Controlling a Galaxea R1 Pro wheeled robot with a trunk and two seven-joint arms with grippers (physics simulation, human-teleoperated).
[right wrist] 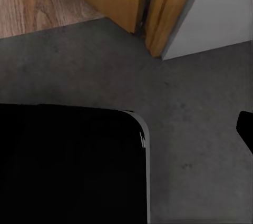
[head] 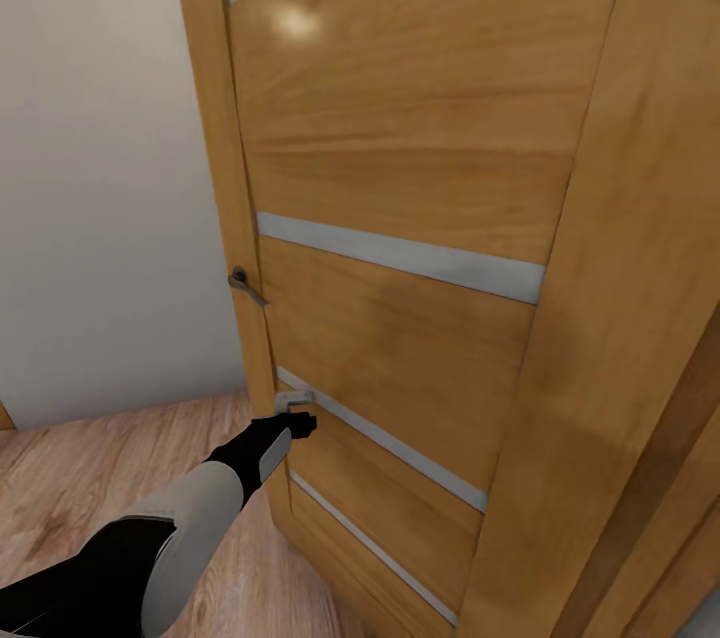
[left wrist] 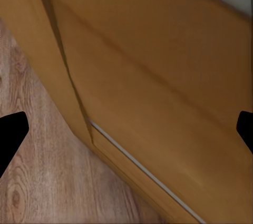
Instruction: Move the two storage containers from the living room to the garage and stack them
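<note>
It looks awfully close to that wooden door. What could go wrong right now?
The left gripper is right against the honey-coloured wooden door with grey stripes, so pushing on might scrape or jam the arm.

The metal lever handle sits higher than the gripper; the arm could snag under it.

The base stands where light wood planks meet dark grey concrete floor, near the door frame, so it could clip that.

We stand inside a home, at a wooden door with pale inset strips and a lever handle, set in a beige wall; wood-plank flooring meets dark grey concrete floor at the threshold.
</note>
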